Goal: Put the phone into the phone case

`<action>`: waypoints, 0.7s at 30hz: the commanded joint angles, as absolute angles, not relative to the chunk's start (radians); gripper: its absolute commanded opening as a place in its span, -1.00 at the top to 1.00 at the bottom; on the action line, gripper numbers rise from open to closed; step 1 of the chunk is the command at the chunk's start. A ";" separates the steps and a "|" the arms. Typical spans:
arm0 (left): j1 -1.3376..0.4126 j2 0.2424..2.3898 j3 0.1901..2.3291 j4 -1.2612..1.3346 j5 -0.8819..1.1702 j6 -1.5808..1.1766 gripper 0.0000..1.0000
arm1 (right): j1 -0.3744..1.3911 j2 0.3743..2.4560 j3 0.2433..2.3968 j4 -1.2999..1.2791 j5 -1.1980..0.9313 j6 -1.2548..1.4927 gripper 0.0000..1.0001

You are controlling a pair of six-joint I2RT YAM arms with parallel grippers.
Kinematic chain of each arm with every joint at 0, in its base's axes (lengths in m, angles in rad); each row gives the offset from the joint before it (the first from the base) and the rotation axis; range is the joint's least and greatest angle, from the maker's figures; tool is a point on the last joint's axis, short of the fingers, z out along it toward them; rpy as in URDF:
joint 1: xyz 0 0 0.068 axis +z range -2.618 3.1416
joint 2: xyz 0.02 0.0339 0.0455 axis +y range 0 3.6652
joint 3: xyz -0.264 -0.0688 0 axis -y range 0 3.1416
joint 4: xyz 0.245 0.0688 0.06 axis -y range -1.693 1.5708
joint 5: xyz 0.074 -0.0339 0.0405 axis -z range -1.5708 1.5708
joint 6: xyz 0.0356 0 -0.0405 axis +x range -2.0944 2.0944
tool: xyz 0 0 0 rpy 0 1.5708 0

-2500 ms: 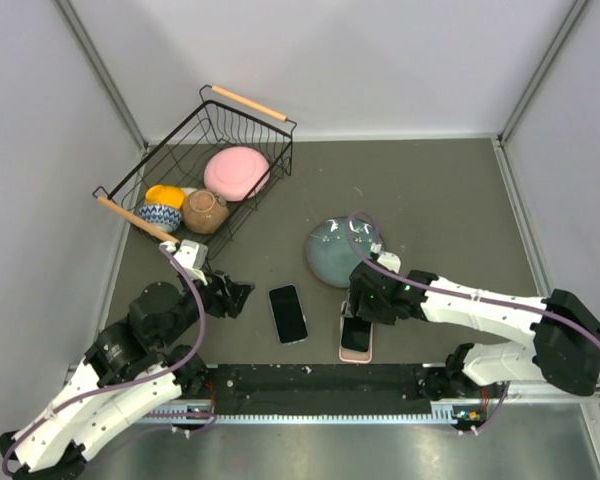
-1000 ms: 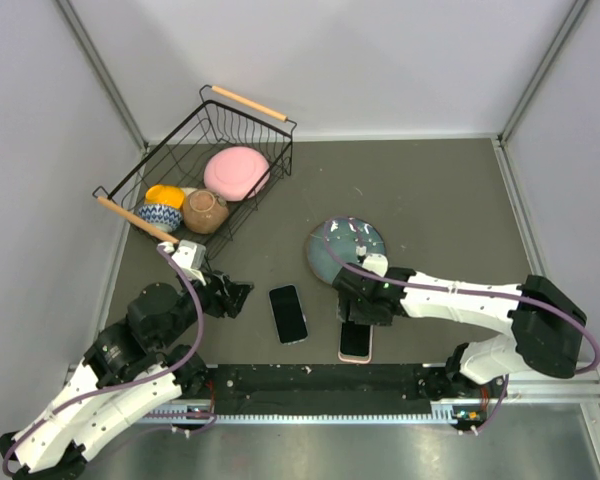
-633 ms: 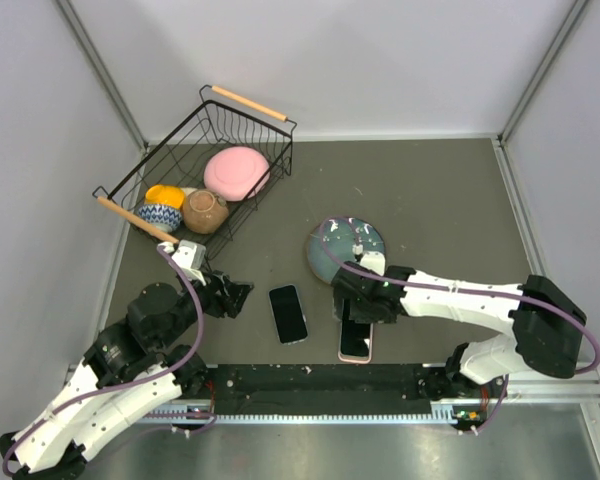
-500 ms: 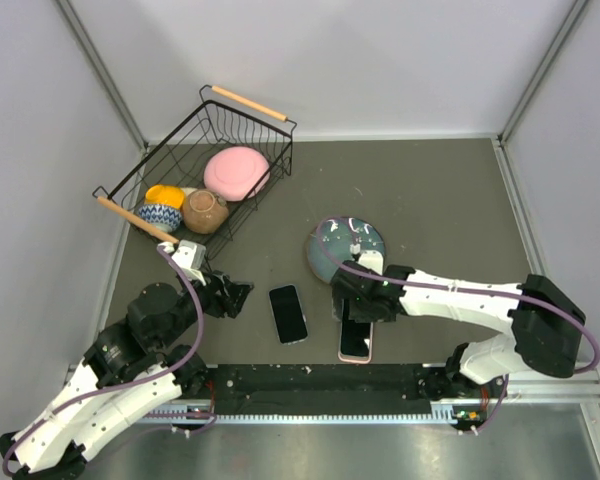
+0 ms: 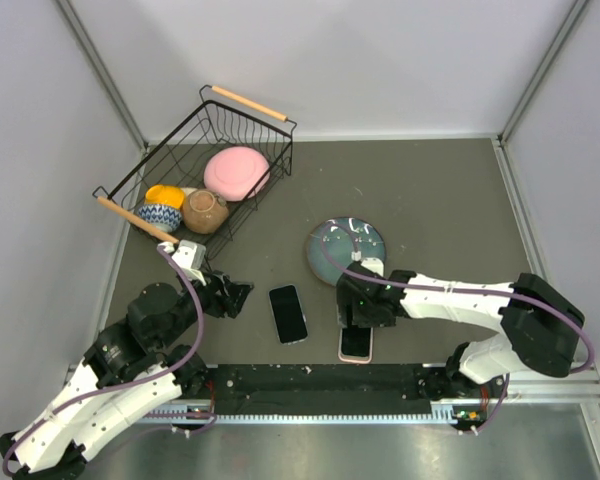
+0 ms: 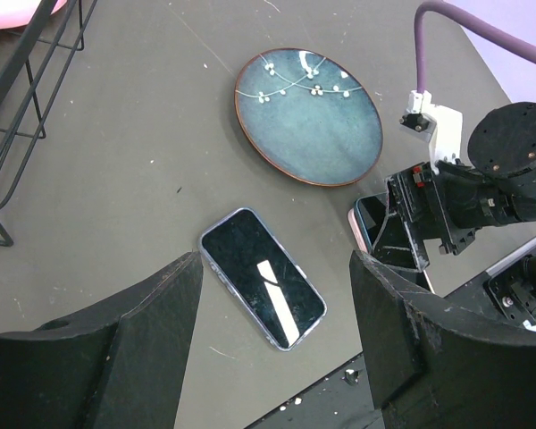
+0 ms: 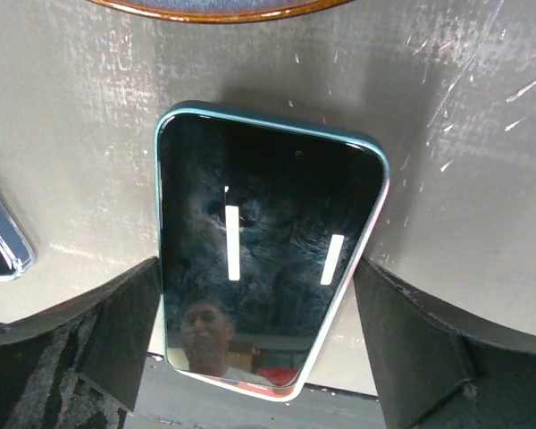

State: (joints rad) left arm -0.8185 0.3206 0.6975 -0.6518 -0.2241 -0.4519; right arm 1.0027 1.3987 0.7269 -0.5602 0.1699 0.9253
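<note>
A black-screened phone [image 7: 268, 250] lies face up in a case whose rim runs from teal to pink [image 5: 355, 343], near the table's front edge. I cannot tell whether it is fully seated. My right gripper [image 7: 255, 344] is open just above it, one finger on each side of the phone; it shows over the phone in the top view [image 5: 359, 308]. A second phone [image 5: 288, 313] with a silvery rim lies face up to the left and also shows in the left wrist view [image 6: 262, 290]. My left gripper [image 6: 272, 353] is open and empty, hovering left of that phone [image 5: 232, 297].
A blue-green plate [image 5: 344, 250] with a brown rim lies just behind the cased phone. A black wire basket [image 5: 242, 122] at the back left holds a pink bowl [image 5: 236, 172], a brown bowl and smaller bowls. A black strip runs along the front edge.
My right gripper has settled lower over the cased phone. The left arm and the second phone have not moved.
</note>
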 commanded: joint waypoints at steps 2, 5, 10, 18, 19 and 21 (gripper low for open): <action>-0.821 0.328 0.698 -0.615 -0.219 -0.462 -0.44 | 0.991 1.436 0.692 -0.497 0.161 0.896 -0.53; -0.821 0.337 0.701 -0.618 -0.225 -0.462 -0.44 | 0.992 1.436 0.689 -0.472 0.143 0.890 -0.24; -0.821 0.347 0.695 -0.614 -0.247 -0.465 -0.43 | 1.012 1.456 0.703 -0.456 0.144 0.887 -0.18; -0.821 0.429 0.773 -0.673 -0.253 -0.483 -0.43 | 1.061 1.528 0.767 -0.439 0.172 0.870 -0.14; -0.821 0.437 0.778 -0.675 -0.255 -0.506 -0.43 | 1.063 1.531 0.765 -0.431 0.170 0.870 -0.12; -0.821 0.469 0.793 -0.676 -0.239 -0.528 -0.43 | 1.065 1.522 0.752 -0.397 0.167 0.864 -0.07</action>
